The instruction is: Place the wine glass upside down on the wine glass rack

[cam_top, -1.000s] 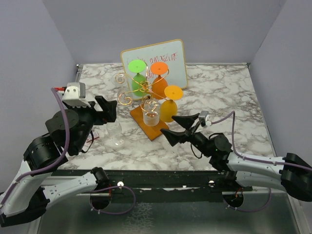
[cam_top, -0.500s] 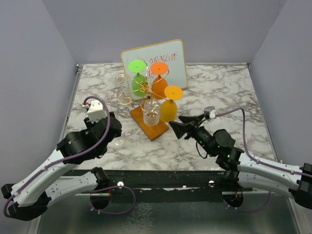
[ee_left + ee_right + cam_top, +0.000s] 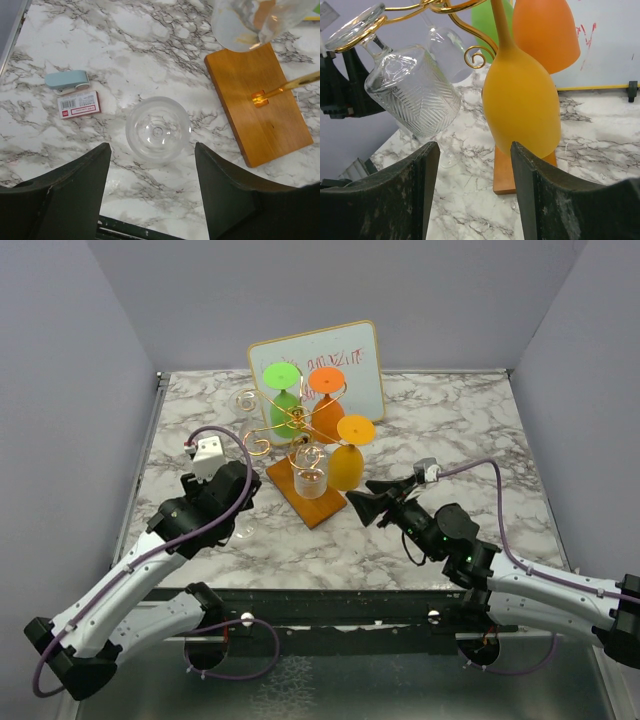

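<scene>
Looking down my left wrist camera, I see the left gripper poised over the wine glass, jaws spread, gripping nothing. The clear glass stands near the front edge of the tabletop, just left of the gold-wire wine glass rack and its wooden base. My right gripper reaches out level, jaws apart and empty, facing the rack's hanging yellow glass.

A lab test cell: bare grey walls close around a marble-patterned table on a black metal frame.
</scene>
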### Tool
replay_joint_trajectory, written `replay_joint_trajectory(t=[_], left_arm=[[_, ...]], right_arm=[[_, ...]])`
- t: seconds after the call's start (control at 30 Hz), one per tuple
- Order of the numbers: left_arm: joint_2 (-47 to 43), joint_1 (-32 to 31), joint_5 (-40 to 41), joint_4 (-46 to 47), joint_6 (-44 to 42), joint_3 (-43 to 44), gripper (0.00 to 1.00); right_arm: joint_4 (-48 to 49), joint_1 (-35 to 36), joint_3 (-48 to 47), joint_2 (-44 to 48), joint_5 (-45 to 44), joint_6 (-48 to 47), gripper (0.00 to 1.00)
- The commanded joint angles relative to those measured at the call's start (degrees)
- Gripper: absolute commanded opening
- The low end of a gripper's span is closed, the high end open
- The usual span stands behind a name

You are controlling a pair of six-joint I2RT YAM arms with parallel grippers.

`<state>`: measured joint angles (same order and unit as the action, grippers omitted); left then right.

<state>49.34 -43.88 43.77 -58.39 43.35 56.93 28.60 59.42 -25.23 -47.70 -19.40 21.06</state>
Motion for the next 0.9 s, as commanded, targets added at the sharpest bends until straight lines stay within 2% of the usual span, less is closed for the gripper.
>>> replay_joint_trajectory(t=[0.0,0.17,0.3,0.43,0.67,0.73,0.87], left_arm=[[1.45,11.47,-11.36,7.27,-9.75,-0.59,0.63],[3.12,19.33,-19.01,8.99,-12.58,-0.76,0.52],[3.91,21.06,-21.07,8.78,-12.55,-0.68,0.44],[5.4,22.37,-22.18,8.24,-11.58,-0.97,0.43],[7.42,25.24,-25.82,8.22,-10.76,-2.2,0.33],[7.44,25.7,-26.69,8.28,-10.93,-2.34,0.26],[7.56,25.95,-28.27,8.14,-11.77,-2.14,0.03]], right_arm=[[0.2,0.17,-0.44,1.49,-0.44,-1.32,0.61],[0.29,0.17,0.14,3.08,-0.72,-1.81,0.57],[-0.51,0.17,-0.1,3.31,-0.95,-1.71,0.56],[-0.98,0.17,-0.34,3.7,-0.91,-1.55,0.56],[-1.34,0.17,-0.26,4.66,-1.4,-1.72,0.56],[-1.57,0.17,-0.19,5.09,-1.51,-1.65,0.55],[-2.31,0.17,-0.52,5.51,-1.82,-1.4,0.56]])
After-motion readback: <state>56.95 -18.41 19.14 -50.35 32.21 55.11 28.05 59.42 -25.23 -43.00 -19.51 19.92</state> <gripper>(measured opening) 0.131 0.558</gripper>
